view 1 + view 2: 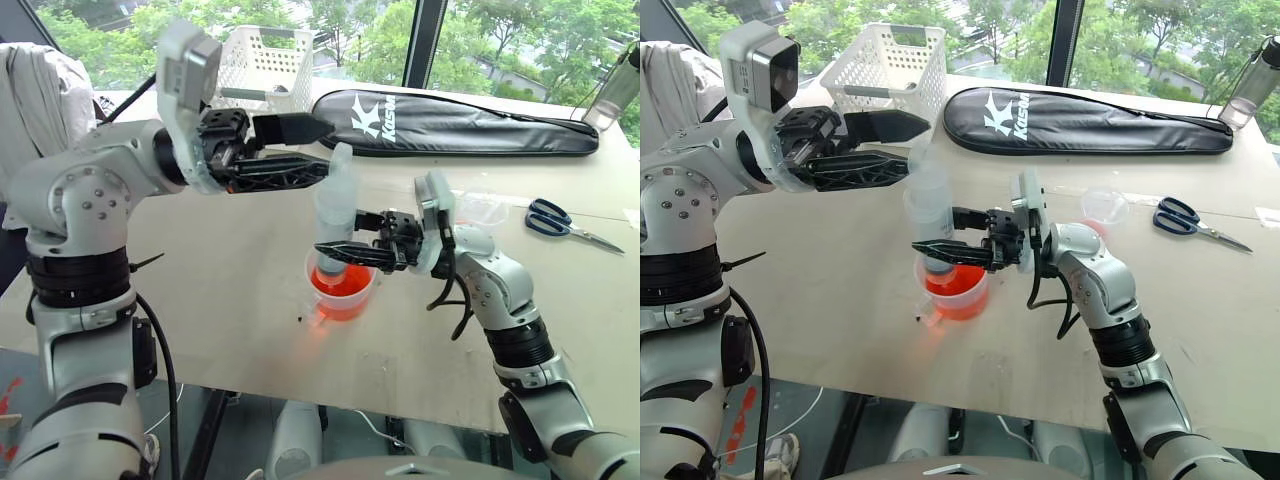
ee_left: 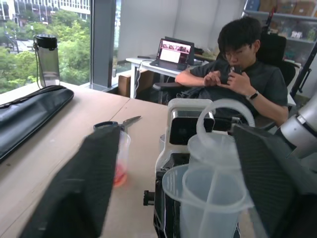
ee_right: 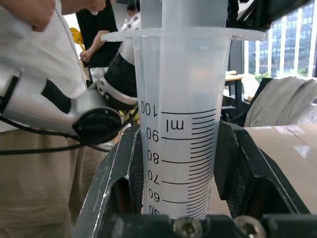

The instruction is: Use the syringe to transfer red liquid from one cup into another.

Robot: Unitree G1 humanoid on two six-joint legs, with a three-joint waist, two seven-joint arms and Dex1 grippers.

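Matte tabletop (image 1: 230,300); clear cylindrical syringe (image 1: 335,215) upright.

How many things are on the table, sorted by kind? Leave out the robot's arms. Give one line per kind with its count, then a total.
Clear cups: 2, the handled measuring cup with red liquid and the small cup
Syringes: 1, the syringe, held upright by the right gripper
Scissors: 1, blue-handled
Baskets: 1, white
Black racket bags: 1
Bottles: 1
Total: 7
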